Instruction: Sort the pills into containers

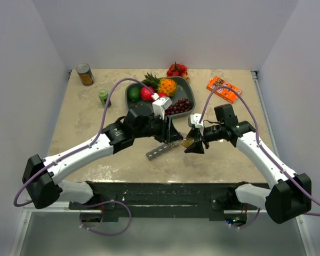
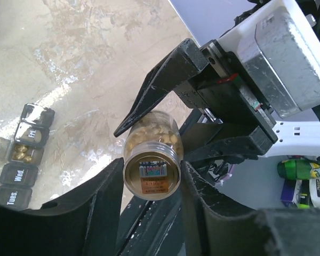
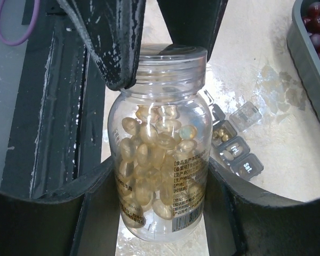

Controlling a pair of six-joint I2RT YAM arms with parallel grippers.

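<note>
A clear pill bottle (image 3: pixel 160 160) full of yellow capsules hangs in the air between my two grippers; in the top view (image 1: pixel 188 142) it is just right of the table's middle. My right gripper (image 3: pixel 160 165) is shut on the bottle's body. My left gripper (image 2: pixel 152 162) closes on the bottle's lid (image 2: pixel 152 173), which I see end-on. The containers, a dark-grey strip of day boxes (image 1: pixel 161 151), lie on the table just below and left of the bottle. In the wrist views (image 2: pixel 21 154) (image 3: pixel 234 146) one box stands open with yellow pills inside.
A grey fruit tray (image 1: pixel 191 96) sits behind the grippers, and its corner with dark grapes shows in the right wrist view (image 3: pixel 309 48). A can (image 1: pixel 85 74), a small green bottle (image 1: pixel 103 96), tomatoes (image 1: pixel 177 69) and an orange packet (image 1: pixel 224 89) stand along the back.
</note>
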